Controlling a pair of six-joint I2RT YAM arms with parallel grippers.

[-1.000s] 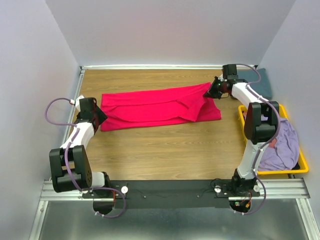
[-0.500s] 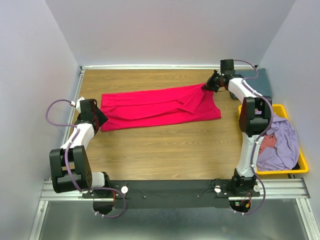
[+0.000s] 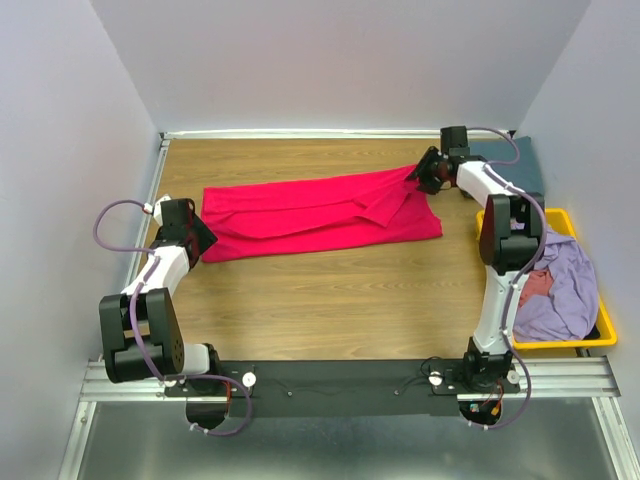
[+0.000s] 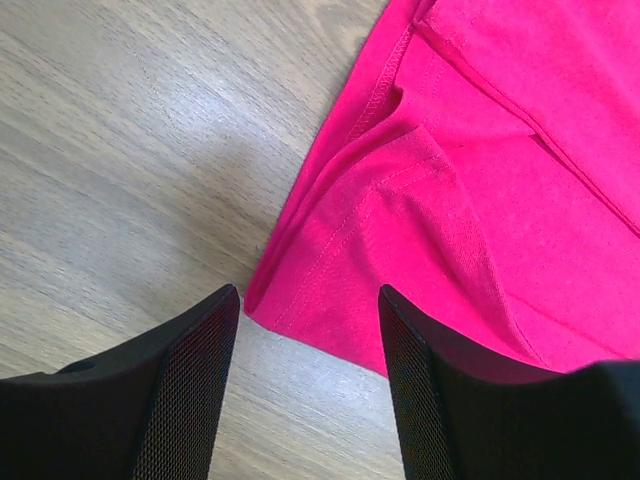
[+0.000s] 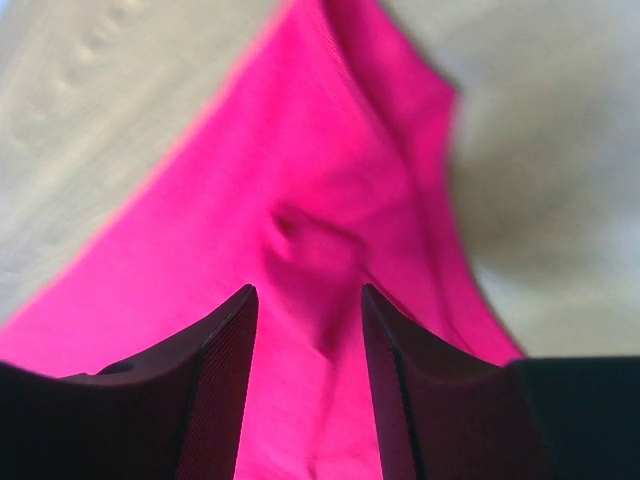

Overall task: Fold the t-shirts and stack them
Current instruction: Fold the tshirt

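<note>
Wood-grain tabletop (image 3: 330, 300) sits inside pale lavender-grey walls (image 3: 350, 60) in the top view; a metal rail (image 3: 350, 375) at the near edge carries both arm bases. The crimson-pink t-shirt (image 3: 310, 212) lies spread in a long band between the two sets of fingers; the left gripper (image 3: 195, 235) is at its near-left corner and the right gripper (image 3: 422, 175) at its far-right corner. Behind the right fingers a slate blue-grey t-shirt (image 3: 525, 165) lies against the wall; nearer the base, a yellow bin (image 3: 560, 345) holds a crumpled lavender t-shirt (image 3: 565, 290) with a bit of pinkish cloth (image 3: 533, 283) beside it.

From the left wrist, the left gripper (image 4: 308, 300) has its fingers (image 4: 185, 400) spread apart, holding nothing; the stitched corner of the shirt (image 4: 480, 200) lies just ahead of them, bare wood (image 4: 130, 150) to their left.

From the right wrist, blurred, the right gripper (image 5: 308, 295) also stands parted, both its fingers (image 5: 215, 390) over the shirt (image 5: 300, 180); a small pucker rises in the cloth just ahead.
</note>
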